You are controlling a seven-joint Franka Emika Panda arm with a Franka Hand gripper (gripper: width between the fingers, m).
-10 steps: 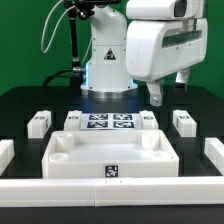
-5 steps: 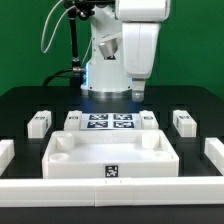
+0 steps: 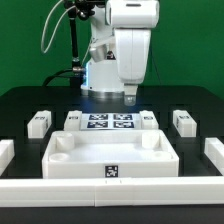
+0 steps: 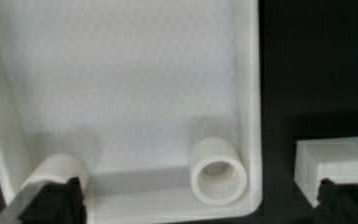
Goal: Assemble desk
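Observation:
The desk's white rimmed tabletop (image 3: 84, 160) lies at the table's front with a black-white tag (image 3: 111, 171) on its near wall. Tagged block legs (image 3: 38, 122) (image 3: 72, 119) (image 3: 148, 119) (image 3: 183, 122) stand in a row behind it. My gripper (image 3: 130, 97) hangs in the air over the tabletop, open and holding nothing. In the wrist view the tabletop (image 4: 131, 90) fills the picture with a round corner socket (image 4: 220, 172). One leg (image 4: 341, 156) shows beside it. The gripper (image 4: 194, 205) has its dark fingertips (image 4: 44, 200) wide apart, touching nothing.
The marker board (image 3: 110, 123) lies between the two inner legs. Long low white bars border the table: one at the exterior view's left (image 3: 6, 152), one at its right (image 3: 214, 152), and one along the front (image 3: 110, 190). The robot base (image 3: 105, 70) stands behind.
The arm has swung from the exterior view's right toward the middle, and the hand now hangs over the tabletop. The jaws stayed open. No part moved.

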